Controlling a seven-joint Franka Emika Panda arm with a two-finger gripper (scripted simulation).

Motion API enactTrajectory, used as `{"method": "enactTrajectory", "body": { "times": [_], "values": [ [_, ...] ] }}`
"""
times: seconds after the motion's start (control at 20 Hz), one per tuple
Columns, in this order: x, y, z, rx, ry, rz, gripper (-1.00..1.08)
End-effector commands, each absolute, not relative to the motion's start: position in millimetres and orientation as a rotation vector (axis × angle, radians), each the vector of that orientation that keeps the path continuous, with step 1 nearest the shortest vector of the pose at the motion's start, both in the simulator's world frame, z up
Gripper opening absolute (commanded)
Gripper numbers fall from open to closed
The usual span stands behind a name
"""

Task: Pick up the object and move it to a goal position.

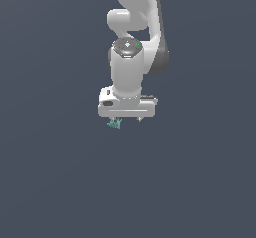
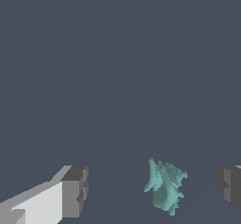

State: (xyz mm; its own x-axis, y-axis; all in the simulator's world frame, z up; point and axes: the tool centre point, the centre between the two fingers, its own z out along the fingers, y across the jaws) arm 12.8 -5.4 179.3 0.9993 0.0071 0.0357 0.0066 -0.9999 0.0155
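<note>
The object (image 1: 115,124) is a tiny jagged teal-green piece, showing just under the white gripper (image 1: 129,119) toward the exterior view's left. In the wrist view the object (image 2: 164,187) lies between the two grey fingertips (image 2: 75,192), nearer one of them, with a gap on each side. The gripper (image 2: 153,190) is open and nothing touches the piece. In the exterior view the hand hides most of the fingers.
The white arm (image 1: 135,27) rises above the hand toward the top of the exterior view. All around is a plain dark grey-blue surface (image 1: 60,172), with no other objects or edges in view.
</note>
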Motion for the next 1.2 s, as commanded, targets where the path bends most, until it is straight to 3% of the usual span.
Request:
{"method": "enactTrajectory", "body": {
  "times": [0.0,0.6,1.15],
  "values": [
    [12.8,-5.4,179.3,3.126,0.011,0.056,1.0],
    [22.4,-28.0,196.8,3.135,-0.1,0.112,1.0],
    [-2.5,-42.0,161.7,3.136,-0.151,0.079,1.0]
  ]
}}
